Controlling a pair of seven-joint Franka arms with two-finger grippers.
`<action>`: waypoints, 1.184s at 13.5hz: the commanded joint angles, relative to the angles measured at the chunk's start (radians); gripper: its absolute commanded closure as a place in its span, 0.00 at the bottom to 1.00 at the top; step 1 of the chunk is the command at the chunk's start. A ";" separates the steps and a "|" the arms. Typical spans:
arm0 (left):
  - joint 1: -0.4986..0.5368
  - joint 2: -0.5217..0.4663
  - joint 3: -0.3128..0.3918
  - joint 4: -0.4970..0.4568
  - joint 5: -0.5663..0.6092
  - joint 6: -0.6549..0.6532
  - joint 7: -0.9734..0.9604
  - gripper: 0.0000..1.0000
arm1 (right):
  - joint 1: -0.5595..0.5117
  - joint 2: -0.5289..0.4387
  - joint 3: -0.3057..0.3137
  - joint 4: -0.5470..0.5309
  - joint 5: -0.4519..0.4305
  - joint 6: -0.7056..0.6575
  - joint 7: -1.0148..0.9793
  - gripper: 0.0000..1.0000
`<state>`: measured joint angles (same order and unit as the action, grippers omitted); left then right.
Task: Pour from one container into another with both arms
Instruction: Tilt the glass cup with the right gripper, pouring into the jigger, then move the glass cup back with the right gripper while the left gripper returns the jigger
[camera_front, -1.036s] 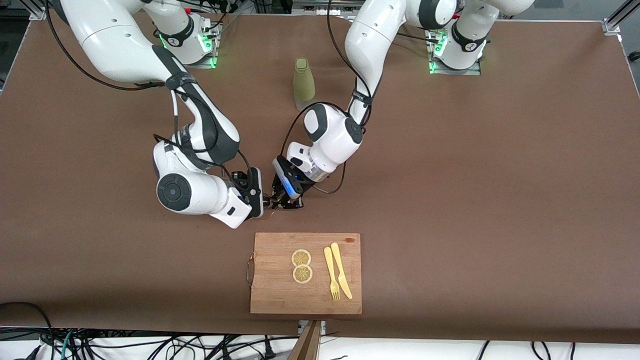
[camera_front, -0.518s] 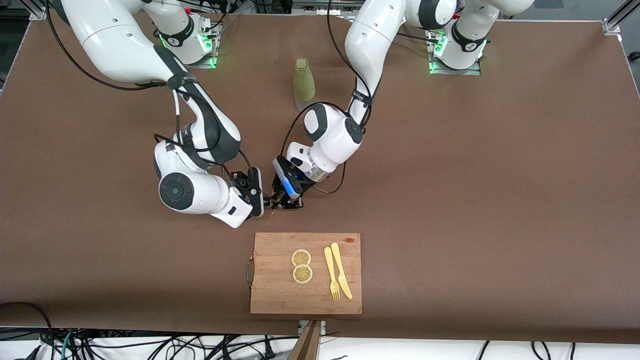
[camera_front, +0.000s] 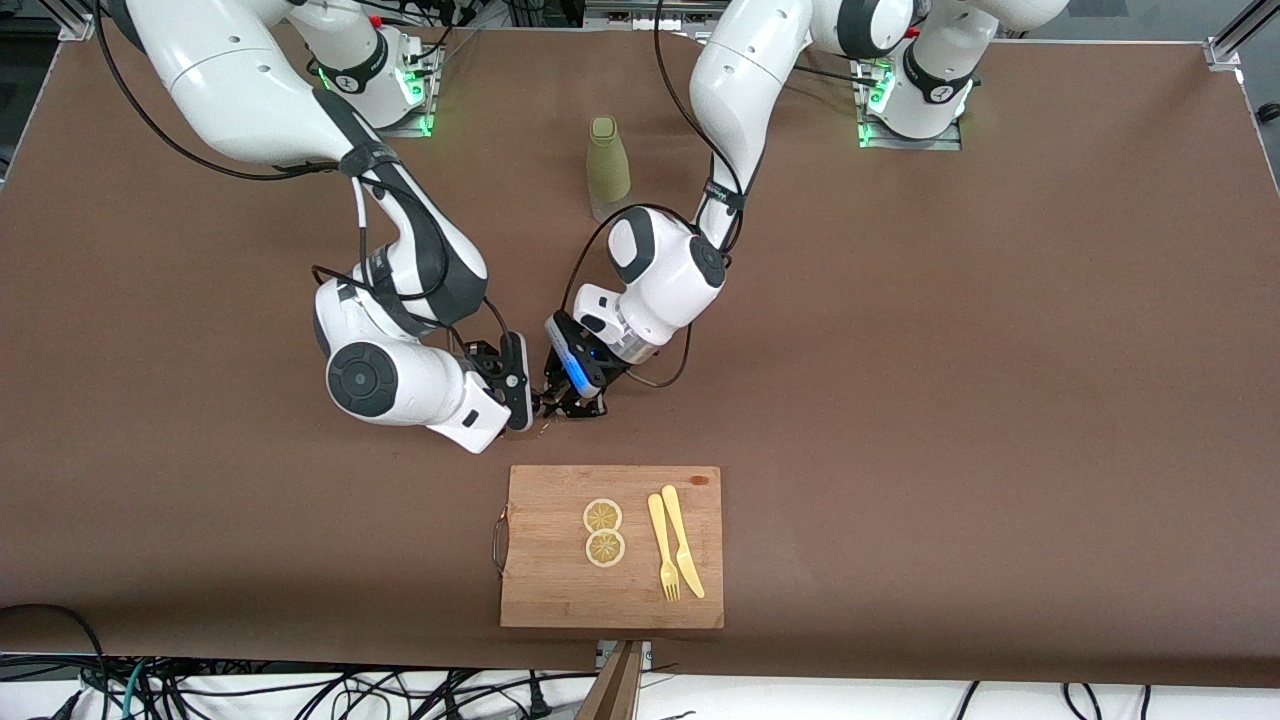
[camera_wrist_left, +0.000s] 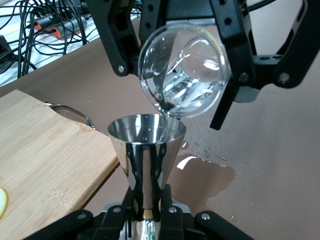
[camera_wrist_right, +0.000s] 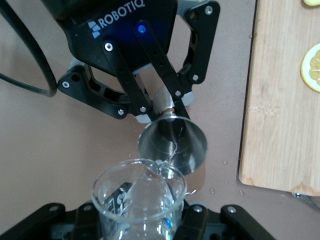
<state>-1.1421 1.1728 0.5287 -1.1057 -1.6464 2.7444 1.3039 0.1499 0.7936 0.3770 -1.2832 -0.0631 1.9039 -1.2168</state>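
The steel jigger (camera_wrist_left: 146, 145) stands upright, and my left gripper (camera_wrist_left: 145, 202) is shut on its narrow waist. My right gripper (camera_wrist_right: 137, 222) is shut on the small clear glass (camera_wrist_right: 136, 192). The glass (camera_wrist_left: 182, 70) is tilted with its lip over the jigger's open top cone (camera_wrist_right: 172, 142), and water shows at that lip. In the front view the left gripper (camera_front: 578, 402) and right gripper (camera_front: 522, 392) meet tip to tip over the bare mat, just above the cutting board's edge. The jigger and the glass are mostly hidden there.
A puddle (camera_wrist_left: 202, 175) and droplets lie on the brown mat under the jigger. Nearer the front camera sits the wooden cutting board (camera_front: 555, 590) with two lemon slices (camera_front: 603, 516) and a yellow fork and knife (camera_front: 675, 545). An olive-green bottle (camera_front: 606, 165) stands between the arm bases.
The right arm's wrist has shifted slightly toward the left gripper, turning the glass a little. The left arm and the jigger have stayed still.
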 joint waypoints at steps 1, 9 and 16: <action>-0.011 -0.013 0.008 -0.014 0.019 0.011 0.008 1.00 | 0.007 0.001 0.010 0.012 -0.030 -0.017 0.022 0.65; -0.011 -0.015 0.008 -0.014 0.017 0.011 0.009 1.00 | -0.036 0.004 0.007 0.010 0.049 -0.009 -0.044 0.63; 0.005 -0.030 0.005 -0.010 0.010 0.005 0.008 1.00 | -0.085 0.004 -0.015 0.010 0.256 -0.002 -0.148 0.63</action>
<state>-1.1412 1.1724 0.5327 -1.1052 -1.6464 2.7473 1.3039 0.0802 0.7943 0.3699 -1.2832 0.1297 1.9052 -1.3173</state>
